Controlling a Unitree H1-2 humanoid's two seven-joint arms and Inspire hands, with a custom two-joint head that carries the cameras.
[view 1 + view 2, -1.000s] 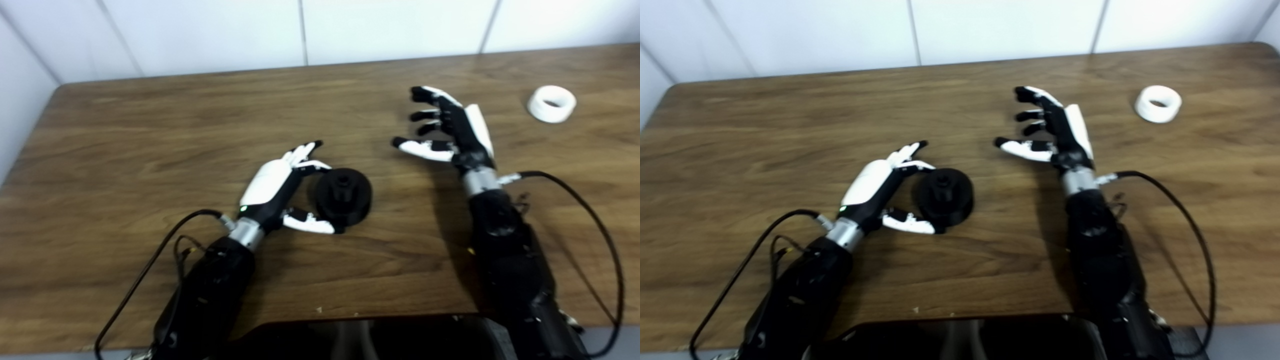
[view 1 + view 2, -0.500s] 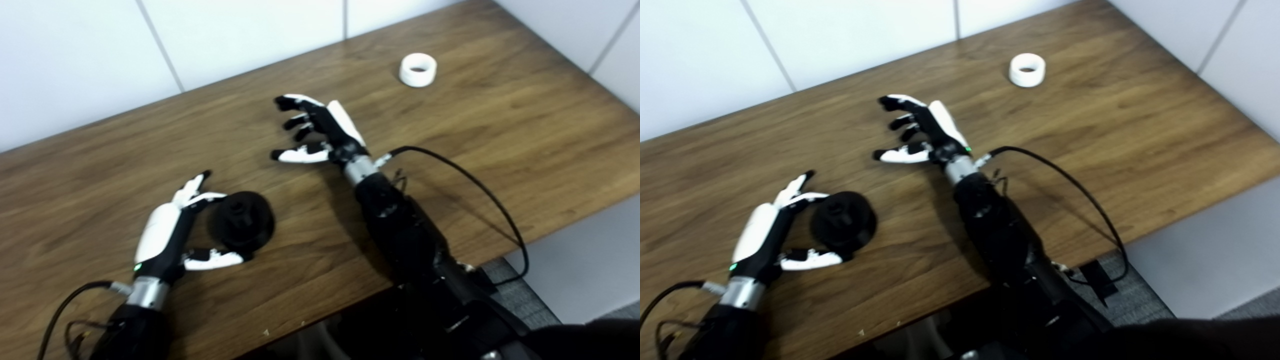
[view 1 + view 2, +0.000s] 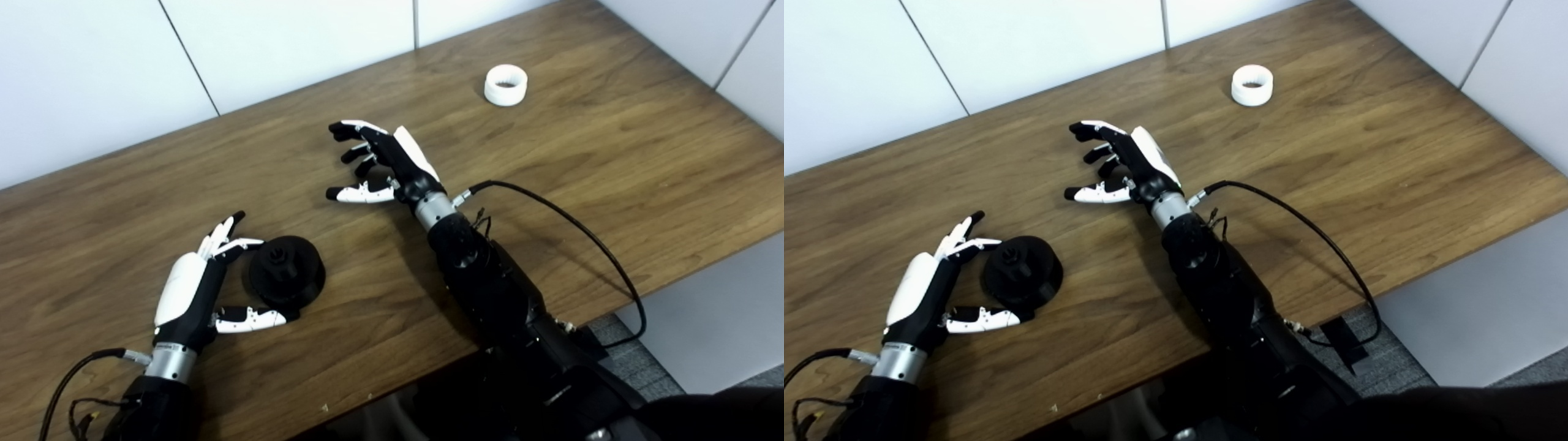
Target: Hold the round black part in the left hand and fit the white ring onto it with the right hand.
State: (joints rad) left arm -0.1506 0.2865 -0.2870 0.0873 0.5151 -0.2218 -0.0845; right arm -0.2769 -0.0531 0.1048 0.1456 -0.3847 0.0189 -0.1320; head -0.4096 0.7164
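A: Where does the black part sit?

B: Lower left of the frame, flat on the table, its small hub pointing up. The left hand cups it from the left side: fingers curve round its upper edge, the thumb reaches under its lower edge. Fingers apart, not clamped. I'd call it a loose bracket around the part, not a hold.

A: Touching it?

B: The thumb tip looks to meet the rim, and the fingertips seem just at it. I can't be sure of contact from either view. The part rests on the wood, not lifted.

A: Why that pose?

B: My guess is it lines up a side grasp that leaves the hub free on top, since the ring has to drop over it.

A: And the ring?

B: Upper right of the frame, near the far edge, lying flat with its hole up. Nothing touches it.

A: The right hand?

B: Centre of the frame, fingers part curled and empty, palm facing left, thumb stretched toward the left. It is well apart from the ring, roughly between the ring and the black part.

A: So how far along is this?

B: Early, I'd say. Neither piece is held. The right hand needs to travel up and right to the ring; its part-curled fingers must open to reach over it.

A: Any risk?

B: The ring could roll or skid if nudged off-centre.
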